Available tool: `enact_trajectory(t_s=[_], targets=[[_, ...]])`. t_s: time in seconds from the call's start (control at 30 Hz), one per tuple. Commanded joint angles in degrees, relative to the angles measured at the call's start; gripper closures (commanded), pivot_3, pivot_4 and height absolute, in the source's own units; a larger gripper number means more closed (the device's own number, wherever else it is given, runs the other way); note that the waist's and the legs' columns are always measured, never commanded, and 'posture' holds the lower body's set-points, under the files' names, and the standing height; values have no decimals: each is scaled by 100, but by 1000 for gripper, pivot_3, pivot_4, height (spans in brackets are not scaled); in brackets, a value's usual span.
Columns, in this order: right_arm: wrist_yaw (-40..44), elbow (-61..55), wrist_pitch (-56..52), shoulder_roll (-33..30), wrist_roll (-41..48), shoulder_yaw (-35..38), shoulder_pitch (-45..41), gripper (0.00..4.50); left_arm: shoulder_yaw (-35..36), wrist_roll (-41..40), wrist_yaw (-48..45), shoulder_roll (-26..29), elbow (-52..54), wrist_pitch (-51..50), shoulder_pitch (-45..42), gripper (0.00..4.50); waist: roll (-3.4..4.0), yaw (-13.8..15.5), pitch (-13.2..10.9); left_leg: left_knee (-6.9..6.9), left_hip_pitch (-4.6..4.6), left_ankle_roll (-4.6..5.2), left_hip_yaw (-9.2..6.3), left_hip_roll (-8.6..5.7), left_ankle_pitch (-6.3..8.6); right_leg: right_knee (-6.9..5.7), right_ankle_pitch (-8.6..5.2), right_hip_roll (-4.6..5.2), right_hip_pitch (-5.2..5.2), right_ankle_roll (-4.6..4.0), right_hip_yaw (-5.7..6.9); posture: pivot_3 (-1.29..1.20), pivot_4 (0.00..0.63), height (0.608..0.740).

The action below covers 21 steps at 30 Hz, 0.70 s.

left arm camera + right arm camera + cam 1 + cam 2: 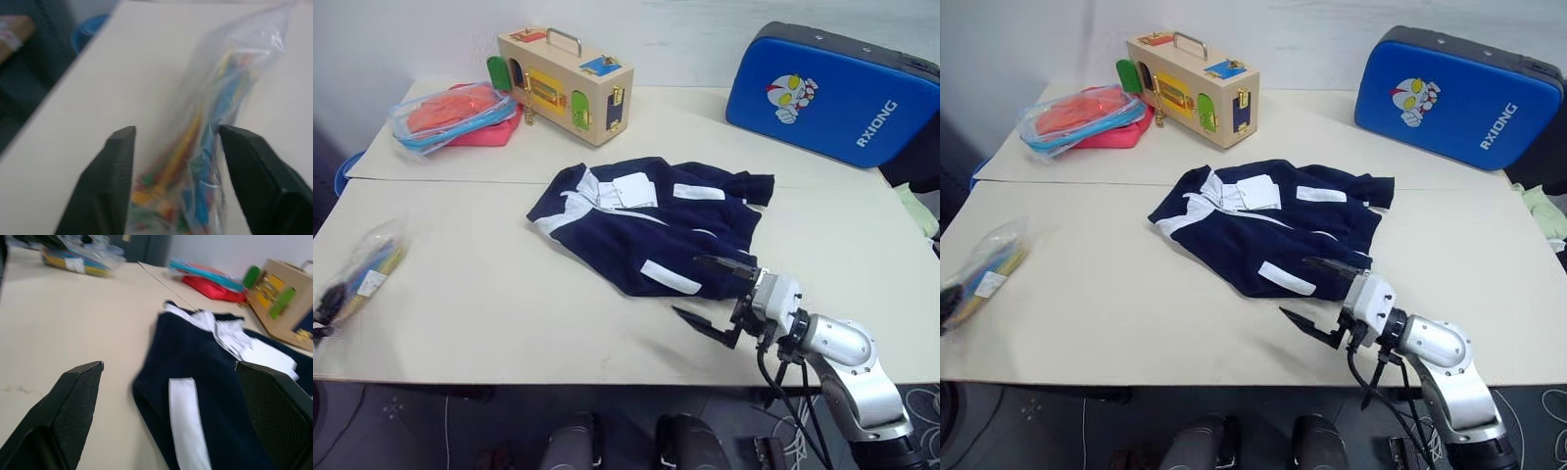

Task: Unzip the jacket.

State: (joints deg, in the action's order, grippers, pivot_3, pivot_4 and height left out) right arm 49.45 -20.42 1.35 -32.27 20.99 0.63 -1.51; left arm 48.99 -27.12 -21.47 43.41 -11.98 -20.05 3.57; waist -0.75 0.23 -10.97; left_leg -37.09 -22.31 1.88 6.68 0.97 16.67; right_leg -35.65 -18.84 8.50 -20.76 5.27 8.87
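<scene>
I have the small navy blue fabric jacket with white zipper and patches (651,223) lying crumpled mid-counter. My right gripper (713,299) hovers at its near hem, jaws wide, empty. My left gripper (176,142) stands at the far left over a clear plastic bag of coloured sticks (215,127), jaws apart, holding nothing. Unpinned cloth could drag or bunch instead of unzipping. The pale counter (489,294) sits by a white wall.

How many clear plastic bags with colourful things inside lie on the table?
2. One clear bag lies at the far left of the table, beside the wooden box. The other bag lies at the near left edge. None seems hidden.
</scene>
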Motion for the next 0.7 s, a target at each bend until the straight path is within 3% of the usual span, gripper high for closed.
enact_trajectory(t_s=[0.03, 0.13, 0.27, 0.37, 0.5, 0.63, 0.7], targets=[[173, -311, -126, -302, 204, 240, 79, 0, 73, 143, -668, 315, 705, 848, 200, 672, -1, -25, 0, 1, 0, -1, 0, 0, -1, 0, 0, 0, 1, 0, 1, 0, 150, 740], [115, -177, -130, -443, -36, 202, -50, 0, -541, 564, -1626, 694, 1088, 1609, 537, 19, -2, -28, 0, 0, 1, -2, 2, 0, 0, 2, 0, 0, 2, 0, 1, 0, 150, 740], [44, 70, -63, -498, -554, -56, -436, 0, -1419, 790, -2323, 1009, 1232, 2387, 49, 19, 20, -23, -11, -1, 4, -6, 5, -1, -2, -1, 0, 3, -1, -1, -4, 0, 150, 740], [-291, 393, -215, -350, -1201, -392, -965, 0, -2915, 1579, -2913, 1159, 666, 3053, -960, 19, 21, -15, -11, 3, -2, -12, 11, -1, -6, -9, -2, -1, -16, -4, -5, 0, 150, 740], [-262, 702, -539, -498, -1785, -832, -1258, 0, -4383, 2409, -3228, 603, -706, 3910, -2699, 19, 21, -26, -11, 2, -48, 27, 34, -6, -41, -40, -2, -11, -76, -4, -10, 0, 150, 740], [-263, 570, -808, -617, -1926, -851, -1186, 0, -5169, 2995, -3179, -13, -2052, 4583, -3959, 19, 18, -25, -11, -13, -88, 40, 45, -12, -56, -52, 2, -52, -100, 2, 26, 0, 150, 740], [-189, 339, -777, -715, -1953, -863, -999, 369, -5444, 3271, -3101, -207, -2707, 4886, -4396, 0, 14, -30, -11, -17, -91, 46, 46, -13, -58, -42, 7, -57, -97, 11, 26, 0, 150, 740]])
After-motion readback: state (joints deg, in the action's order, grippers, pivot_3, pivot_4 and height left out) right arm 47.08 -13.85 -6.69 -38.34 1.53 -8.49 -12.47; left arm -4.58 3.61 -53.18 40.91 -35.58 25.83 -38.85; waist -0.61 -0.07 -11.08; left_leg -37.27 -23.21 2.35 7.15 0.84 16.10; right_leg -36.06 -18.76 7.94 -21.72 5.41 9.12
